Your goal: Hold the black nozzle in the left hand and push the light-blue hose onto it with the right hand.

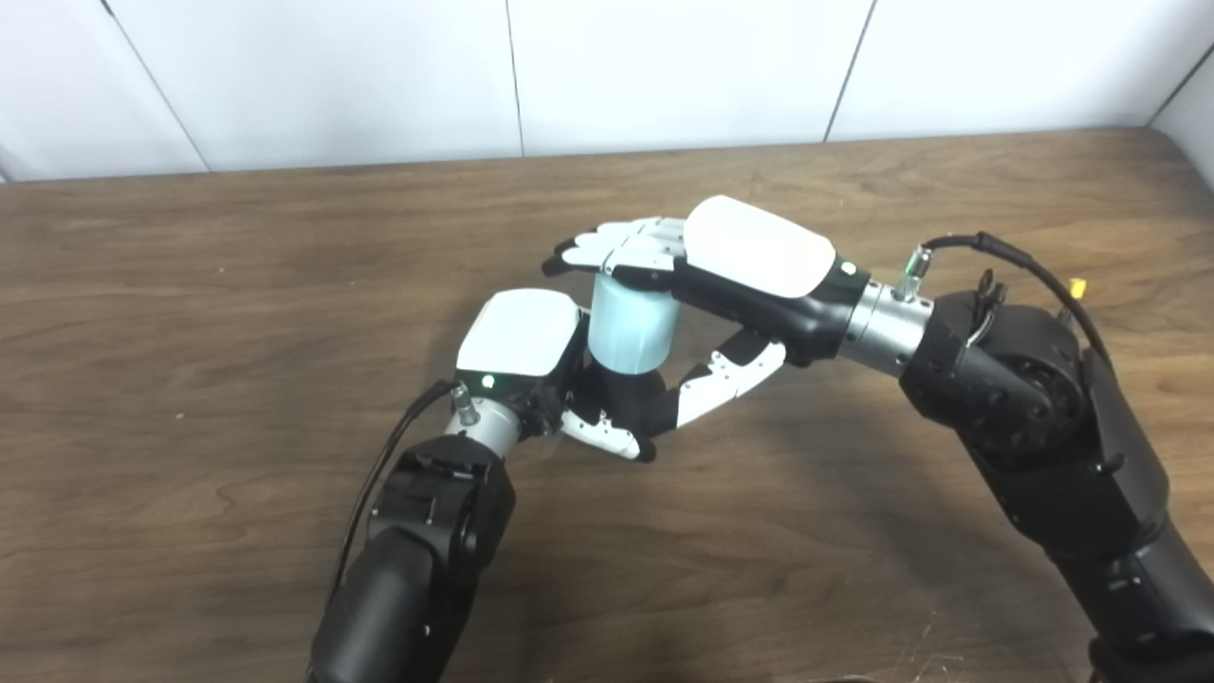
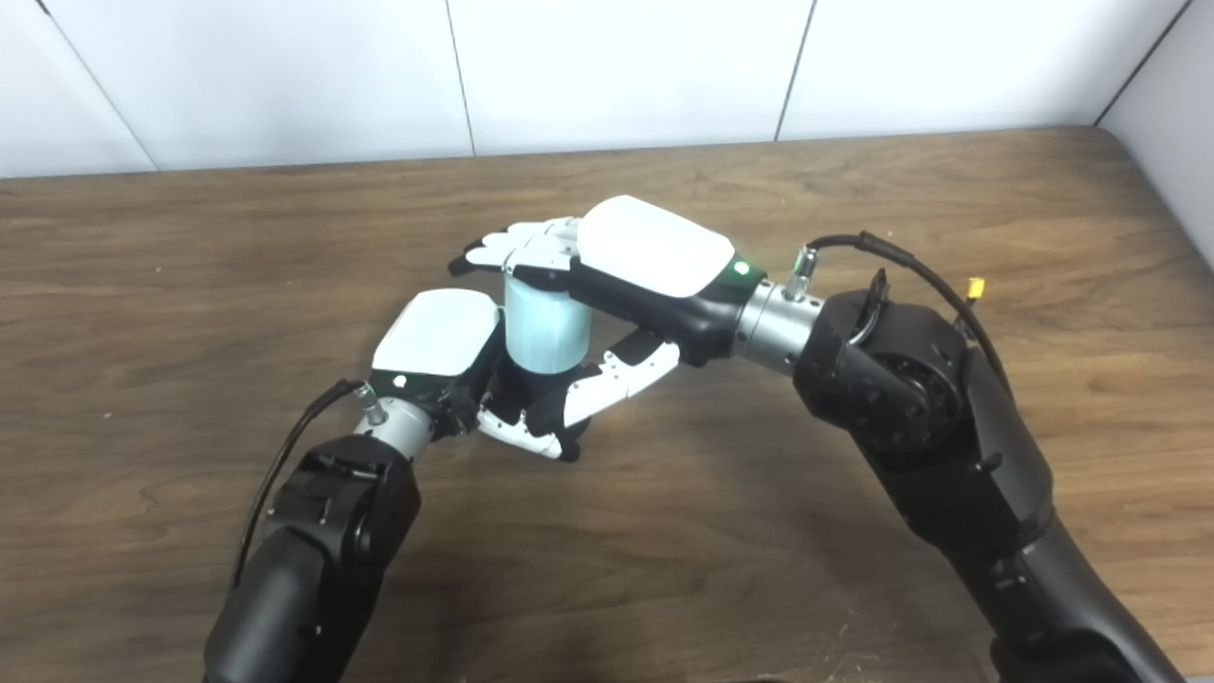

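Note:
The light-blue hose (image 1: 633,324) stands upright as a short cylinder on the black nozzle (image 1: 621,394). My left hand (image 1: 531,356) is shut on the nozzle from the left, low near the table, with its thumb curled under the nozzle. My right hand (image 1: 721,275) comes in from the right. Its fingers (image 1: 626,245) lie flat over the top of the hose and its thumb (image 1: 726,375) reaches in below, beside the nozzle, so the hose sits between them. Most of the nozzle is hidden by the hose and my left hand.
The brown wooden table (image 1: 237,285) spreads out on all sides, with a white panelled wall (image 1: 664,66) behind its far edge. The right arm's black cable (image 1: 1024,261) arcs above its wrist. The table's right end shows in the right eye view (image 2: 1152,190).

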